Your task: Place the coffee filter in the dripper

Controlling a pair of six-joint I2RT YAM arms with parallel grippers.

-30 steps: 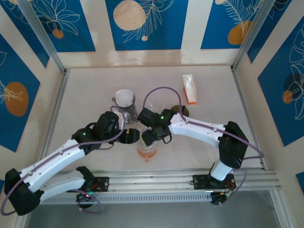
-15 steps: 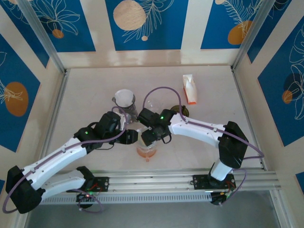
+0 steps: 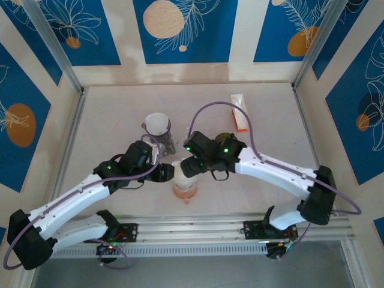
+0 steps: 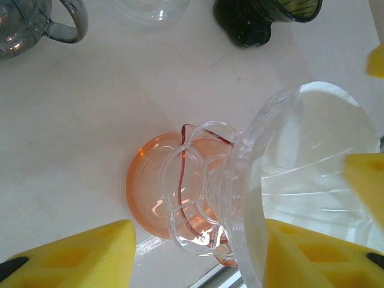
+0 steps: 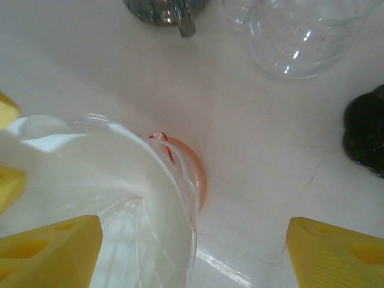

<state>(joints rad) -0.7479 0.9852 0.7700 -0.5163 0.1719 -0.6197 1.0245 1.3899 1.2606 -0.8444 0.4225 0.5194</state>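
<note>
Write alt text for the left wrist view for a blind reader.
A clear dripper with a white coffee filter inside sits over an orange glass piece, between the yellow fingers of the left hand. A grey glass handle, a clear glass and a dark green object line the top edge.

Two arms [image 3: 78,195] [image 3: 276,171], two filters [image 3: 158,123] [image 3: 181,170] (both white), one carton [image 3: 240,114], one orange base [image 3: 185,191].
</note>
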